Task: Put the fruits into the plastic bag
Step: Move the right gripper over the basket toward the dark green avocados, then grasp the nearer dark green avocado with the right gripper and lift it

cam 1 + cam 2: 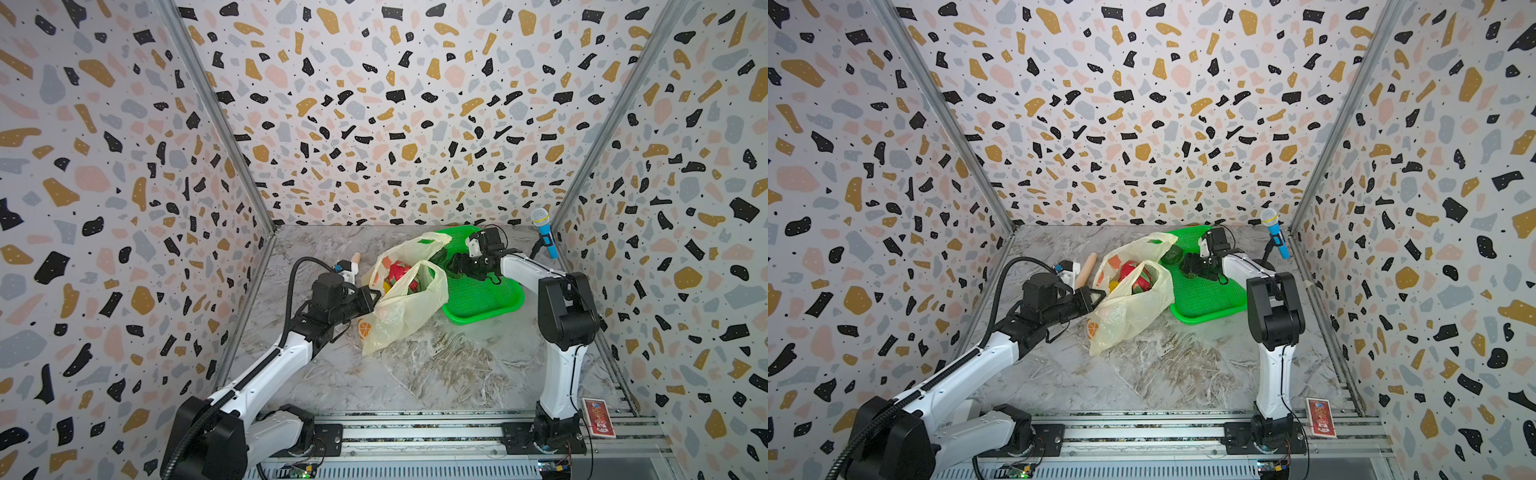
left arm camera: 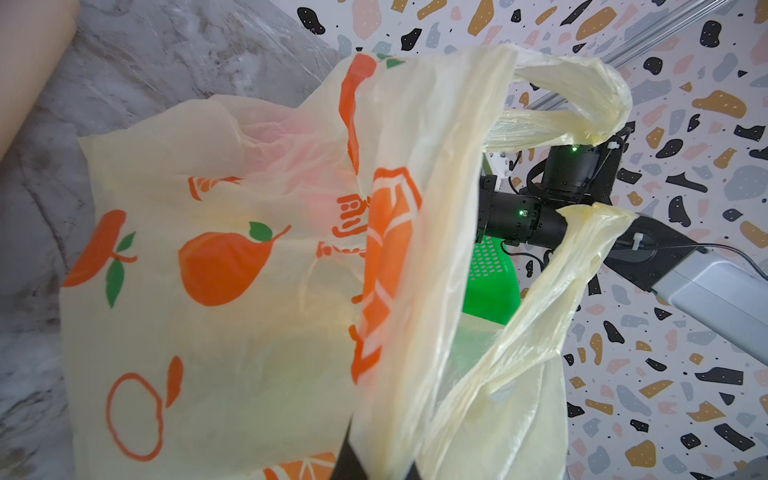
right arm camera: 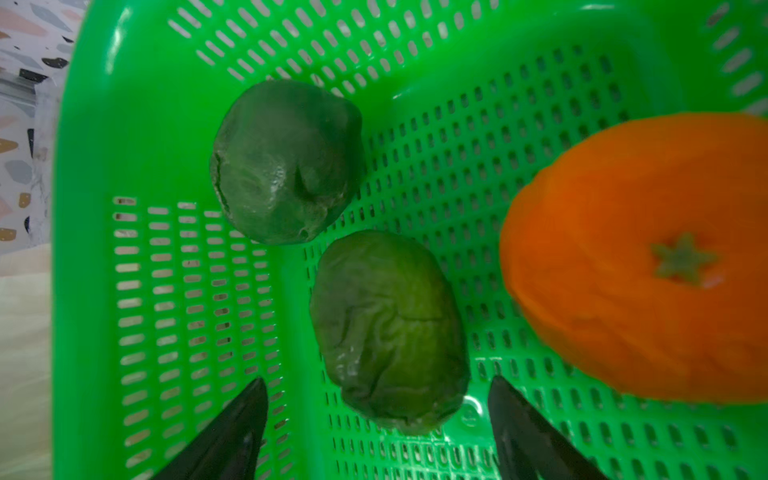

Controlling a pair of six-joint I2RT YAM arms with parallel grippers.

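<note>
Near avocado (image 3: 388, 332): in green basket (image 3: 166, 124), between the spread jaws of your right gripper (image 3: 377, 382), not yet gripped.
Left gripper (image 1: 372, 300): jaws clenched on plastic bag (image 1: 401, 307) rim.
Risk: squeeze off-centre and it may squirt toward the orange (image 3: 640, 257).

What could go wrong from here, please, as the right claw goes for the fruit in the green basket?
The open right claw straddles the nearer avocado, with the second avocado and the orange close by; closing off-centre might squirt it out or knock a neighbour.
The left claw pinches only a thin edge of the plastic bag; the film may slip, and the mouth could sag shut.
</note>
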